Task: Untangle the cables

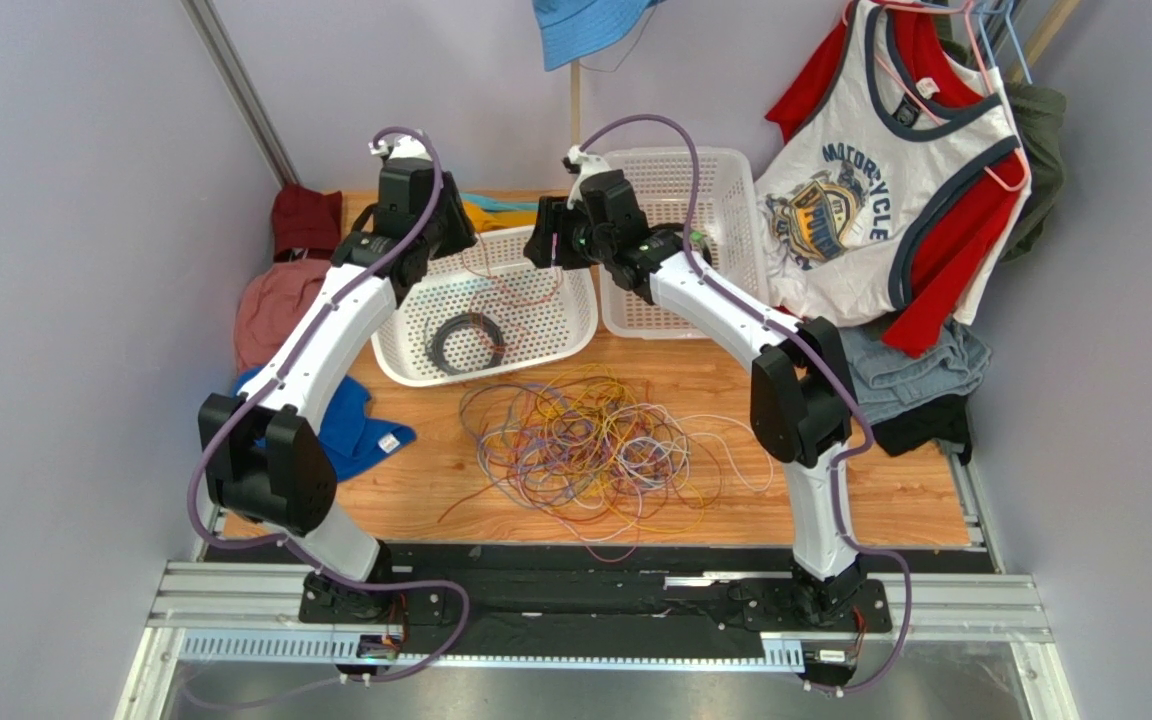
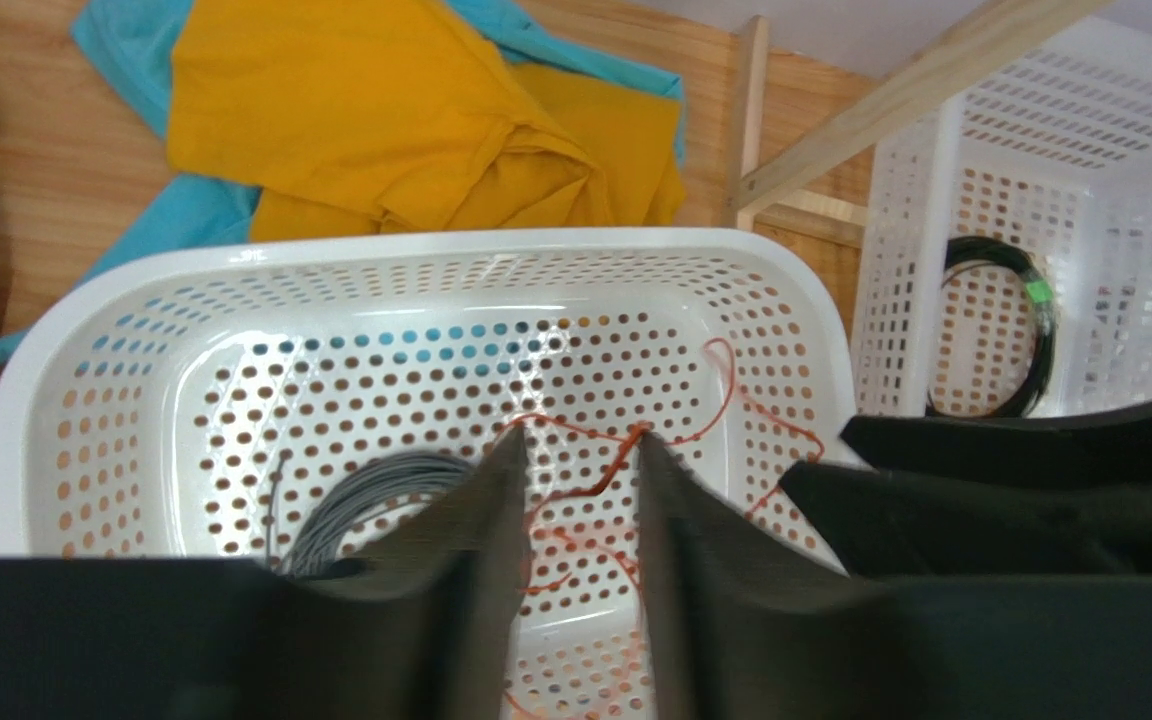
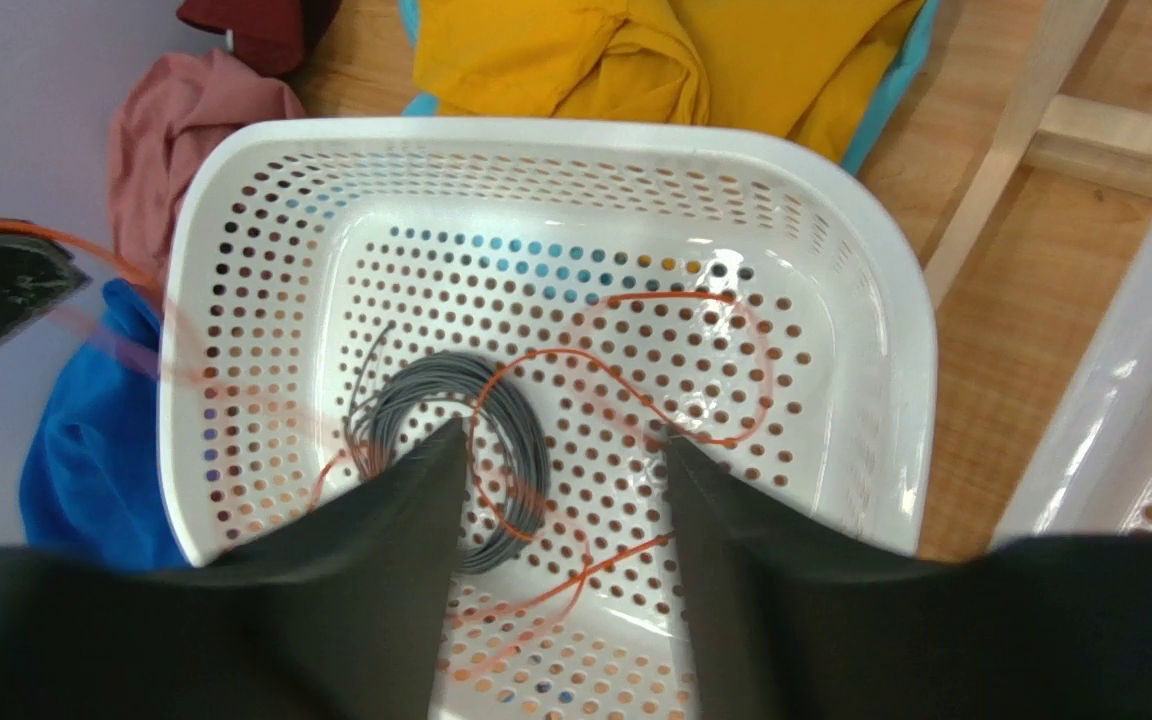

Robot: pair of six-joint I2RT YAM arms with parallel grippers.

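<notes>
The cables (image 1: 585, 443) lie in a multicoloured tangle in the middle of the wooden table. One thin orange cable (image 3: 657, 297) lies loosely in the left white basket (image 1: 575, 318), partly over a grey coil (image 3: 525, 450). My left gripper (image 2: 581, 438) hovers over this basket (image 2: 387, 248) with its jaws a little apart. The orange cable (image 2: 736, 390) drapes across its fingertips and hangs down. My right gripper (image 3: 566, 435) is half open and empty above the same basket (image 3: 537, 135). In the top view both grippers, left (image 1: 462, 233) and right (image 1: 545, 240), sit close together.
A second white basket (image 1: 717, 180) at the back right holds a black coil (image 2: 1010, 323). Yellow cloth (image 2: 387, 105) lies behind the left basket. Blue (image 1: 357, 435) and pink (image 1: 274, 308) clothes lie at left. Shirts (image 1: 883, 195) hang at right.
</notes>
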